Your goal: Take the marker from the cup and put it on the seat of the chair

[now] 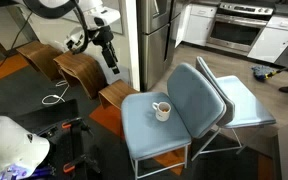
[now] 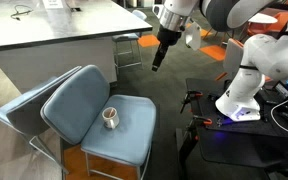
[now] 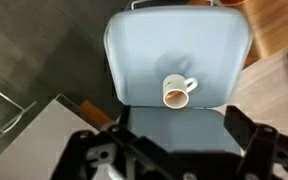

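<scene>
The white cup (image 1: 161,110) stands upright on the seat of the dusty-blue chair (image 1: 144,128), close to the backrest; both show in both exterior views, cup (image 2: 111,118) and chair (image 2: 132,138). In the wrist view the cup (image 3: 177,91) sits on the seat (image 3: 154,45) with its handle to the right. I cannot make out the marker; the cup's inside looks brownish and dark. My gripper (image 1: 111,66) (image 2: 156,64) hangs high above and to the side of the chair. In the wrist view its fingers (image 3: 174,115) are spread wide, open and empty.
A twin blue chair (image 1: 249,105) (image 2: 24,105) stands back to back with the task chair. Curved wooden stools (image 1: 79,68) are on the floor under my arm. A grey counter (image 2: 54,25) and a white robot base (image 2: 246,90) are nearby.
</scene>
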